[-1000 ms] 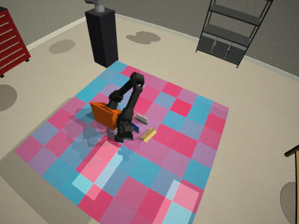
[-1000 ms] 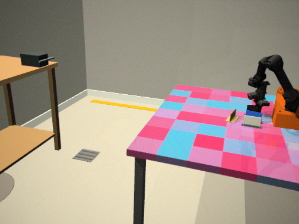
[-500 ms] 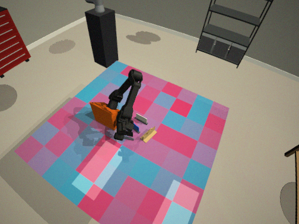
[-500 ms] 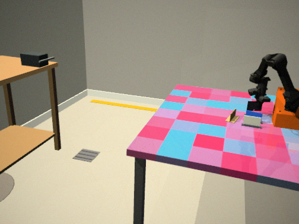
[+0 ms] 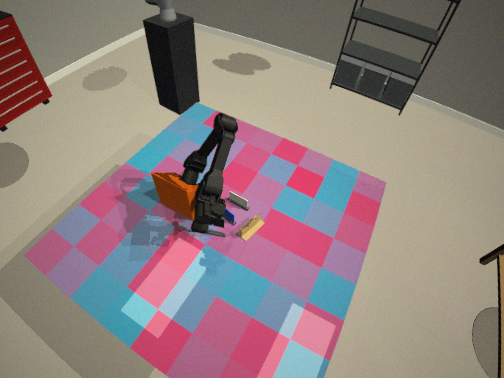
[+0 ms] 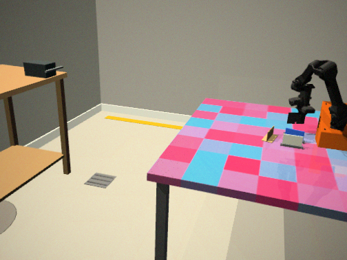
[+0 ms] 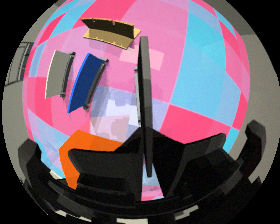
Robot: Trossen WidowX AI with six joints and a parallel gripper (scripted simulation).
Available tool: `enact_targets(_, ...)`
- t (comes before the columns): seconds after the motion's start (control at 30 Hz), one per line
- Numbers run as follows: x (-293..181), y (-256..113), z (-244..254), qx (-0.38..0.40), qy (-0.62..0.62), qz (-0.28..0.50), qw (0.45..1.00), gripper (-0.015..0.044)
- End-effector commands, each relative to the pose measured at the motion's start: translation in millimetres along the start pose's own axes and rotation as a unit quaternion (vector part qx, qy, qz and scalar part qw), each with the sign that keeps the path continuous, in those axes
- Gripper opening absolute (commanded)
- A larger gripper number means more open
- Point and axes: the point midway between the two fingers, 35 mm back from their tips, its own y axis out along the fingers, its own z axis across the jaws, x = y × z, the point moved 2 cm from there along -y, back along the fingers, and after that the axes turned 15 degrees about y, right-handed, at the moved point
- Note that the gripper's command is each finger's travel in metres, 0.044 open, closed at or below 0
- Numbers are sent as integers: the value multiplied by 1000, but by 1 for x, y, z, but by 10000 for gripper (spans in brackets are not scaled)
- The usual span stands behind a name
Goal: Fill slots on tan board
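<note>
Pincer [image 5: 212,221] [image 6: 297,114] [image 7: 146,155] nearly shut, pinching the black board [image 6: 296,118] [image 7: 145,100] by its upper part; the board hangs upright, raised off the table, edge-on to the wrist view. Tan board [image 5: 250,227] [image 6: 270,134] [image 7: 110,28] stands outward from the orange base [image 5: 172,196] [image 6: 330,137] [image 7: 75,145], ahead of the pincer and to the left in the wrist view. Its long axis runs across that view with a slight slant; the black board's runs up and down it — so the two look roughly crosswise already, a small turn perhaps wanting. One arm only, so reach is no choice. Blue board [image 5: 229,216] [image 6: 295,132] [image 7: 87,82] and grey board [image 5: 239,200] [image 6: 292,139] [image 7: 57,75] stand in their holders beside each other, nearer the base than the tan one and left of the black in the wrist view. Seems an early stage: first board in hand, carry next. Moving over should call for keeping height; a low sweep could clip the blue board. Notch not made out, slots too small to count — lining up looks the delicate part, since a slightly twisted board may jam on the slot's lip.
</note>
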Motion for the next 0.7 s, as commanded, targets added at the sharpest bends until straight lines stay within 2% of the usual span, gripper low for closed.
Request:
enact_targets(0.0,1,-12,-1,-6,-5,-1,1000,0)
enact_targets(0.4,1,-39,-1,-6,-4,-1,1000,0)
enact_targets(0.67,10,-42,2,-9,15,-1,1000,0)
